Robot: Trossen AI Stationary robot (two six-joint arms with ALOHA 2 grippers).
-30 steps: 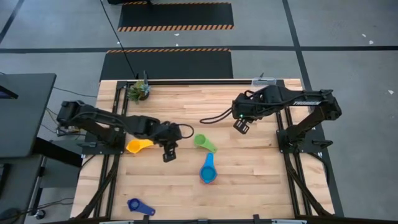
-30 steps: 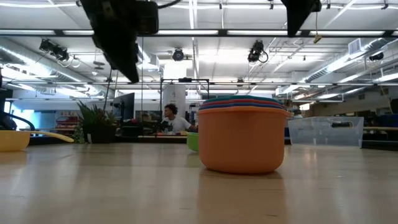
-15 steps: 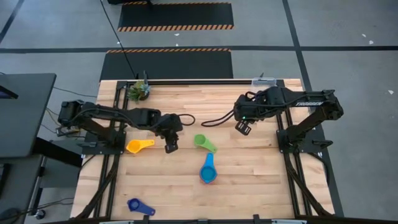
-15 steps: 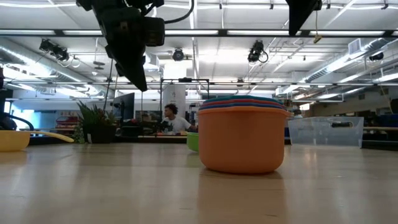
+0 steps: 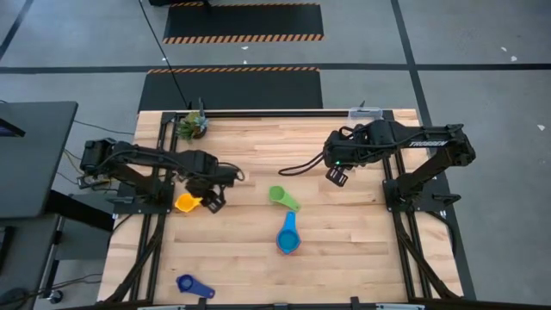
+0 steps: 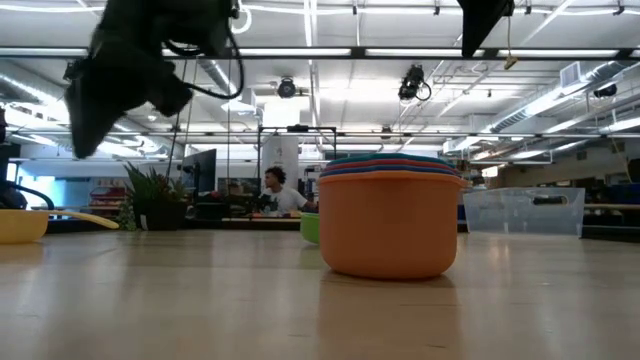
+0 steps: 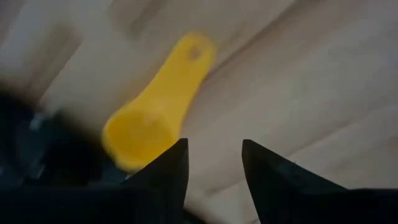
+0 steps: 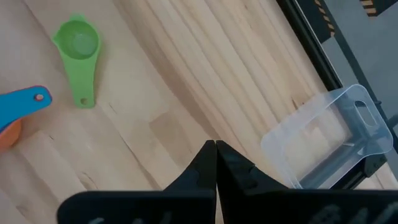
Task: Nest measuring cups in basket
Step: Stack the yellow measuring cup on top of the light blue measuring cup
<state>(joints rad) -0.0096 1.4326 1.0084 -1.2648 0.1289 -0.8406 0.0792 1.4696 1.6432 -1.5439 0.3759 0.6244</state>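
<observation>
Left gripper (image 5: pixel 213 201) over yellow cup (image 7: pixel 152 115) — fingers apart.
Smooth round plastic scoop, flat handle, on grained wood table (image 5: pixel 344 250); right gripper (image 5: pixel 335 176) shut.

Nested stack (image 5: pixel 287 240), three loose cups, one basket (image 8: pixel 326 140), one plant (image 5: pixel 192 126)

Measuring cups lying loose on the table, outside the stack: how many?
3: yellow cup by the left gripper, green cup mid-table, dark blue cup at the near edge. The nested stack holds others.
</observation>
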